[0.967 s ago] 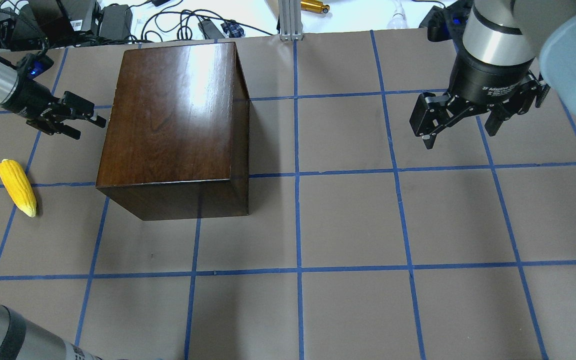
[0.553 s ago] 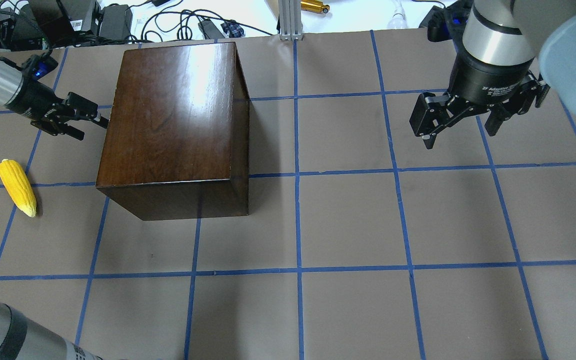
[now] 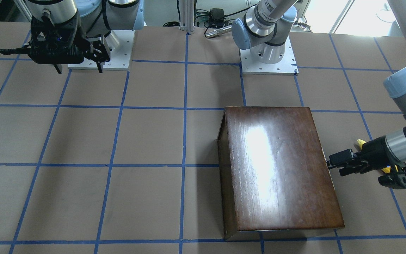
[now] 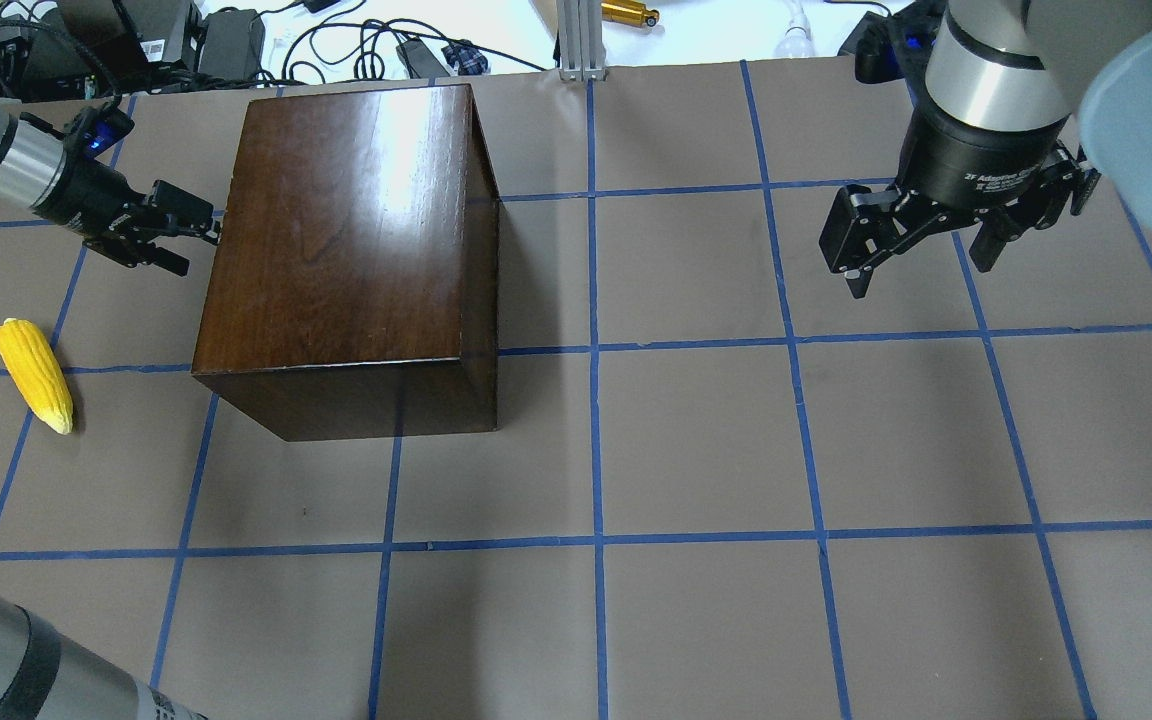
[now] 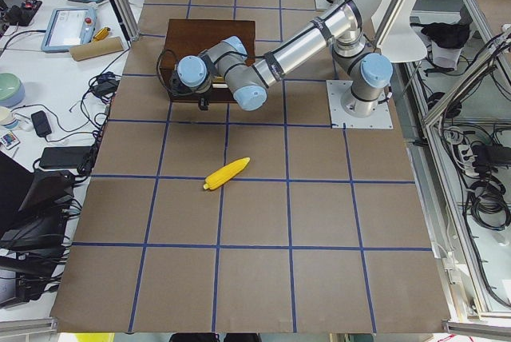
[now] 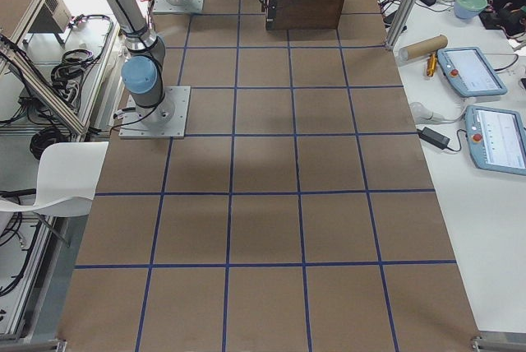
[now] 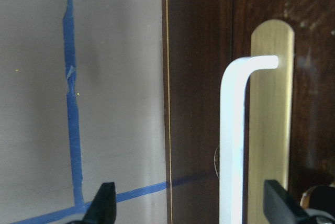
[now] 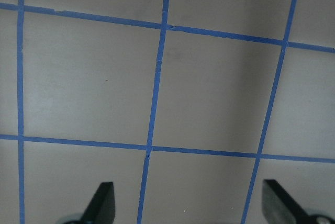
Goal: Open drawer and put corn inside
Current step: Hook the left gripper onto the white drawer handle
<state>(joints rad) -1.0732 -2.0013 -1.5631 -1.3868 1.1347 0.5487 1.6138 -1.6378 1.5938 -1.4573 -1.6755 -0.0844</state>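
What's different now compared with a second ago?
The left gripper moved in toward the box and now sits open at its side, with the drawer pull between its fingers. Nothing is grasped yet. The corn, the box and the open right gripper stayed put.

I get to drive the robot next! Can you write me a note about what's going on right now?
Left gripper: open, at the side of the box. In its wrist view the metal pull sits between the jaws, not gripped.
Right gripper: open, empty, over bare table.
Drawer: shut.
Corn: lying on the table, apart from the box.
Done: left gripper lined up with the pull.
Left: grip the pull, slide the drawer out, put the corn inside.
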